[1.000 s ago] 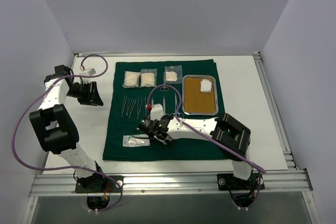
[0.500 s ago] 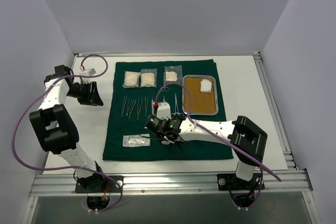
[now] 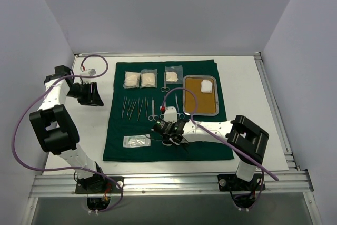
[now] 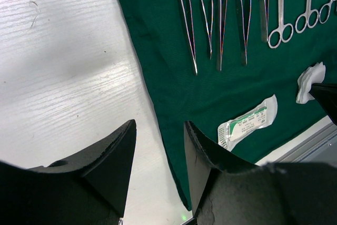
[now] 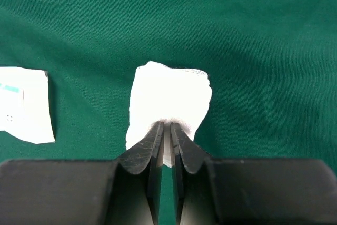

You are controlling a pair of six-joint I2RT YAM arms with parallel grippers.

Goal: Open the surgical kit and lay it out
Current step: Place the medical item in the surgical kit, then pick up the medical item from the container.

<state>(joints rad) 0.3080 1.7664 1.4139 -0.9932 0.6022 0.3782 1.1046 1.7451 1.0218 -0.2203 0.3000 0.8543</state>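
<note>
The right fingers (image 5: 147, 154) are pinched tight on the near edge of a white gauze (image 5: 168, 96). The gauze lies on the green cloth (image 5: 253, 51), in the front middle part of it. A small white packet (image 5: 23, 109) lies on the cloth a little to the left of the gauze. The two do not touch. The right arm (image 3: 210, 129) comes in low over the front of the cloth from the right side.

The left fingers (image 4: 118, 151) are spread apart and hold nothing. They hang over the bare table (image 4: 63, 67), just past the left edge of the cloth.

The cloth is spread flat on the table. A row of thin silver forceps (image 3: 134, 107) lies side by side in the middle left part of the cloth. The scissors (image 3: 152, 110) lie just to the right of them, with their rings toward the front. Three clear bags (image 3: 149, 79) sit in a line along the far edge of the cloth, each with something white inside.

A steel tray (image 3: 184, 98) sits on the far right part of the cloth. The inside of the tray looks brown. A white pad (image 3: 207, 85) lies in its far right corner.
</note>
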